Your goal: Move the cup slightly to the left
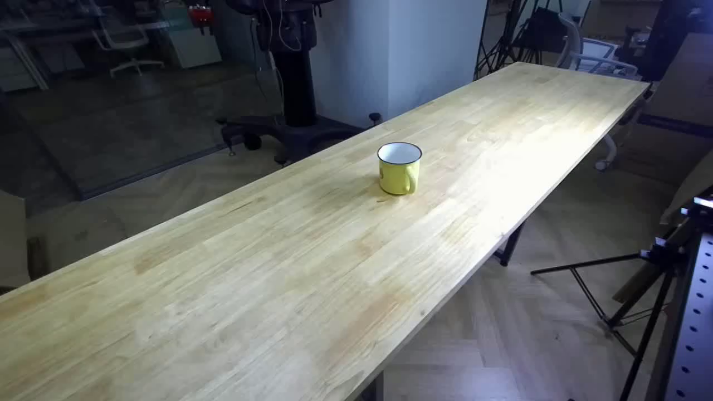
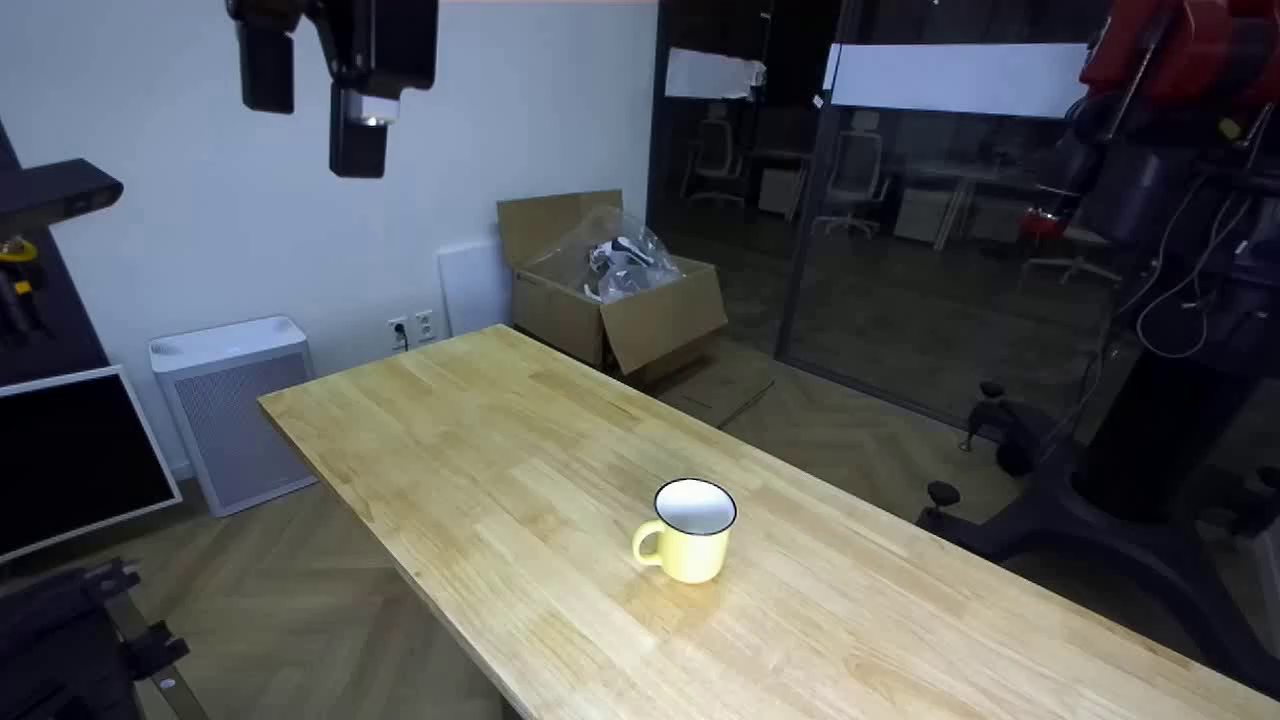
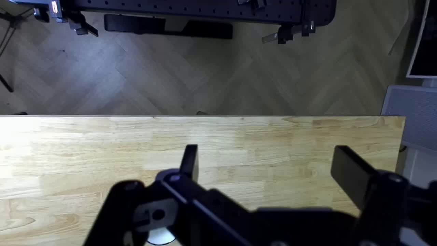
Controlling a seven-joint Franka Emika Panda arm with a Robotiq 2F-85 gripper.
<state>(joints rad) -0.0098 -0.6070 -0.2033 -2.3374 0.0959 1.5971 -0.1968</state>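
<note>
The cup (image 1: 396, 177) is a small yellow mug with a white inside, a dark rim and a side handle. It stands upright on the long wooden table (image 1: 267, 267). It also shows in an exterior view (image 2: 692, 545) with its handle toward the left of that picture. In the wrist view only part of the cup's white inside and rim (image 3: 161, 236) shows at the bottom, mostly hidden behind the gripper. My gripper (image 2: 312, 138) hangs high above the table, apart from the cup. In the wrist view the gripper (image 3: 266, 164) has its fingers wide apart with nothing between them.
The table's long edge (image 3: 218, 116) crosses the wrist view, with floor beyond it. A dark perforated rail (image 3: 191, 8) lies past that floor. An open cardboard box (image 2: 600, 300) and a white air purifier (image 2: 240, 410) stand beyond the table's end. A dark wheeled stand (image 1: 298, 100) is beside the table.
</note>
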